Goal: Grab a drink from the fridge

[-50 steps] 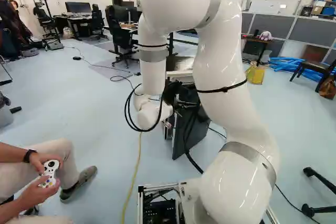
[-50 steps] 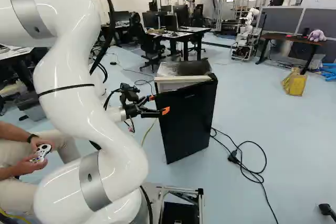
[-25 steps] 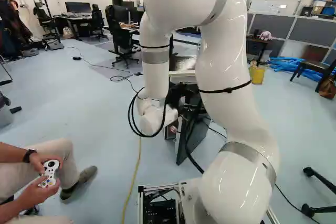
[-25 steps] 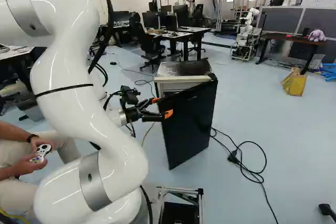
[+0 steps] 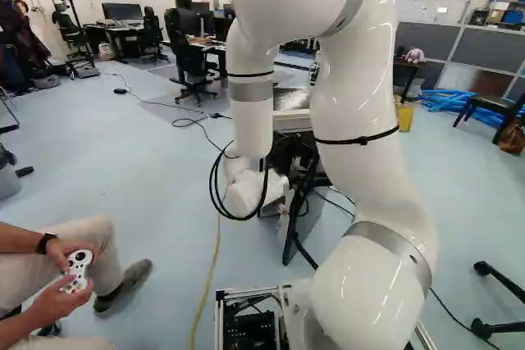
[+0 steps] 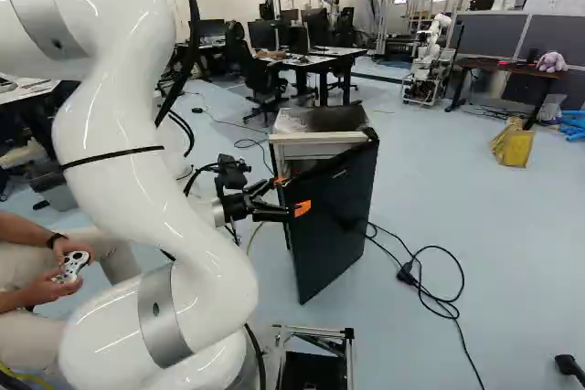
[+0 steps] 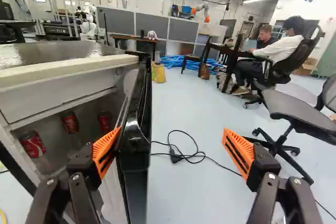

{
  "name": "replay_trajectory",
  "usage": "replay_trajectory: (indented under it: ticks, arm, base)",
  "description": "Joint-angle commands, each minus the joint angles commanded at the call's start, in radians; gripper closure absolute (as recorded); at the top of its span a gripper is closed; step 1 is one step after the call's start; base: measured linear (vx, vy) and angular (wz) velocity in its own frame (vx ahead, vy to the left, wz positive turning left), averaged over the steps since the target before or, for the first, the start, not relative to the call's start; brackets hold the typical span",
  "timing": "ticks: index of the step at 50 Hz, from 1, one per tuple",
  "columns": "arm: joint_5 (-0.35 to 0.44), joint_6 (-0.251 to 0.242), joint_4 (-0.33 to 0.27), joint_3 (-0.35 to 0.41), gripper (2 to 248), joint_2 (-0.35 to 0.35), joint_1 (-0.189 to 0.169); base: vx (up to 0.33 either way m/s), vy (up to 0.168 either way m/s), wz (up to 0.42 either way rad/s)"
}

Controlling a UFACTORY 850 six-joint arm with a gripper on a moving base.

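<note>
Standing on pale floor (image 5: 164, 202), the fridge (image 5: 292, 121) shows in the left base view. Right base view: gripper (image 6: 291, 195) by its open door (image 6: 334, 216), desks (image 6: 315, 63) beyond. Wrist view: fingers (image 7: 106, 148) wide apart, door edge between, gripping nothing; red cans (image 7: 33, 144) sit inside.

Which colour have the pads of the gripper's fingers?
Orange, best seen in the wrist view.

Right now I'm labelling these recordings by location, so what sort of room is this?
Probably a robotics lab or workshop: another robot stands beyond the fridge, with desks carrying monitors and grey partitions along the far side.
</note>
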Motion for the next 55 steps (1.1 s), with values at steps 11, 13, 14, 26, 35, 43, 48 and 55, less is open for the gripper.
replay_trajectory:
  ticks: [11, 13, 14, 26, 35, 43, 48, 55]
  arm:
    - [0.000, 0.000, 0.037, 0.024, 3, 0.006, -0.023]
    - [0.000, 0.000, 0.045, 0.028, 3, 0.007, -0.028]
    - [0.000, 0.000, 0.048, 0.030, 3, 0.007, -0.031]
    - [0.000, 0.000, 0.092, 0.050, 3, 0.010, -0.066]
    - [0.000, 0.000, 0.125, 0.059, 3, 0.011, -0.104]
    - [0.000, 0.000, 0.153, 0.060, 3, 0.011, -0.148]
    - [0.000, 0.000, 0.166, 0.058, 3, 0.011, -0.180]
    - [0.000, 0.000, 0.174, 0.050, 3, 0.011, -0.230]
  base:
    - [0.000, 0.000, 0.000]
    - [0.000, 0.000, 0.000]
    - [0.000, 0.000, 0.000]
    - [0.000, 0.000, 0.000]
    - [0.000, 0.000, 0.000]
    - [0.000, 0.000, 0.000]
    - [0.000, 0.000, 0.000]
    - [0.000, 0.000, 0.000]
